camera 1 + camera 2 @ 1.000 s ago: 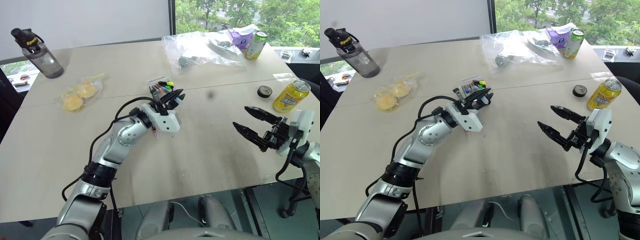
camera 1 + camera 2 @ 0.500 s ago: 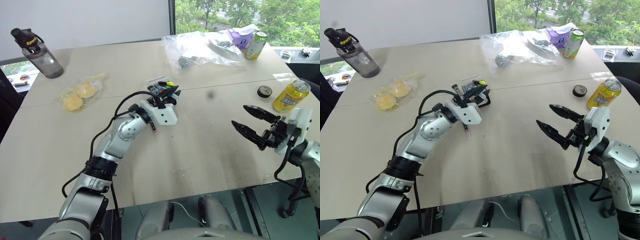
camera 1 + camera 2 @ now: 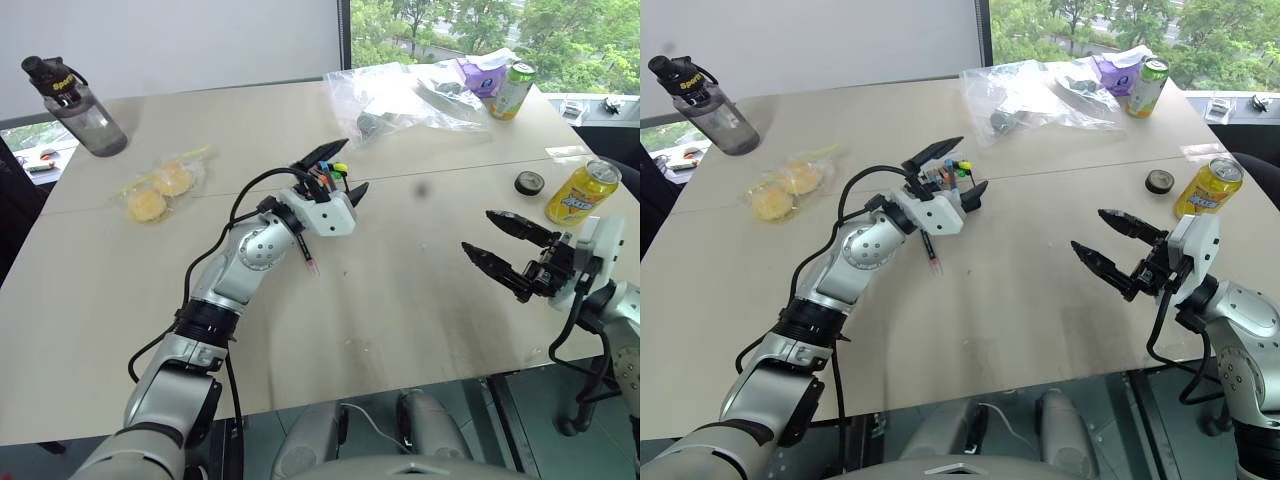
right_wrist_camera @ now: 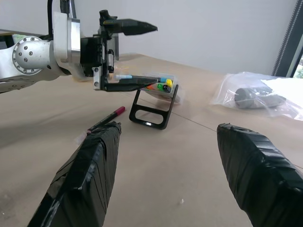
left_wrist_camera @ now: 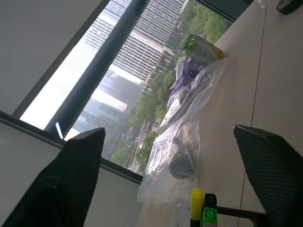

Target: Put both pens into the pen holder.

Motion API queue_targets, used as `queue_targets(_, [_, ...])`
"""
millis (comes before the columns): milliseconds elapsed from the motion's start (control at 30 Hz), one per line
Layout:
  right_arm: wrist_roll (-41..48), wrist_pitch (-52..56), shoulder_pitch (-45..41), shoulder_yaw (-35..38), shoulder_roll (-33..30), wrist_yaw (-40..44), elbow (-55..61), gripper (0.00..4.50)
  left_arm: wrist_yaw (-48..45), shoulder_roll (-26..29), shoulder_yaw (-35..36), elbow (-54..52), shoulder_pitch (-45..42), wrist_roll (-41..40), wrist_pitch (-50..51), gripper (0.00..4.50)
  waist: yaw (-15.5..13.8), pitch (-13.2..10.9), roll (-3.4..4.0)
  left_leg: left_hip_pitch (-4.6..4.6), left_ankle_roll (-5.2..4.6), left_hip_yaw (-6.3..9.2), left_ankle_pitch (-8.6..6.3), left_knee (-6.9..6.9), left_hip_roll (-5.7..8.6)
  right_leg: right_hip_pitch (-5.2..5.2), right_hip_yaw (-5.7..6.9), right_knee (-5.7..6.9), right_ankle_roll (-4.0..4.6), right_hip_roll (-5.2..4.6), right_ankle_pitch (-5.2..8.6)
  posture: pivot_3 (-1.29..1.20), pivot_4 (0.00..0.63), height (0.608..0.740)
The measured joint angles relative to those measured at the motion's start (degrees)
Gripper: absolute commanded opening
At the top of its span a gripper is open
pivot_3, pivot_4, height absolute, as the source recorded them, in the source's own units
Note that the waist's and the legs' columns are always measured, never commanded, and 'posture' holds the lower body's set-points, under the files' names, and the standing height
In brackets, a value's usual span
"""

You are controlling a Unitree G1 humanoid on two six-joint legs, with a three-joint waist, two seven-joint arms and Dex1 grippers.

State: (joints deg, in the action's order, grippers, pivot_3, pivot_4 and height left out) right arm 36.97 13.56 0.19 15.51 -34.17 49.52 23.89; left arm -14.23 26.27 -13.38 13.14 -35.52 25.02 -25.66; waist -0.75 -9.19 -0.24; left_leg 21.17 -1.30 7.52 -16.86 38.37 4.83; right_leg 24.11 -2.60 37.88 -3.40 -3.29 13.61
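The left gripper (image 3: 948,168) hangs over the pen holder (image 4: 152,108) near the middle of the worktop (image 3: 420,300), its two black fingers spread wide with nothing between them. In the right wrist view a light-blue-tipped pen (image 4: 124,76) lies level at the holder, right beside the gripper's lower finger; whether it rests fully inside I cannot tell. Short markers (image 3: 334,170) with green, yellow and orange tops stand in the holder. The other pen (image 4: 105,117), with a magenta cap, lies flat on the worktop just beside the holder, under the left forearm. The right gripper (image 3: 505,245) hovers well apart to the right, fingers spread and empty. At the far edge lie a clear plastic bag (image 3: 400,98) and a green can (image 3: 511,90); a yellow can (image 3: 583,192) stands near the right gripper, and a dark water bottle (image 3: 78,106) stands far left.
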Motion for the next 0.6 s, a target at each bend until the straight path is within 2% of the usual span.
queue_targets(333, [-0.01,-0.34,0.72,0.01,0.01,0.21,-0.02,3.46,0.64,-1.46,1.85,1.53,-1.18,-1.98,2.33,4.45,0.01,0.0,0.0,0.0,0.0,0.0,0.0,0.02,0.0,0.0,0.01,0.01,0.0,0.0,0.0,0.0,0.15,0.74])
queue_targets(600, [-0.17,-0.99,0.81,0.02,0.03,0.53,-0.07,3.46,0.63,-2.27,2.32,6.92,-7.2,-3.78,2.77,4.45,0.14,0.01,-0.01,0.01,0.0,-0.01,0.0,0.03,0.01,0.0,-0.01,0.02,0.0,0.02,0.0,0.0,0.15,0.74])
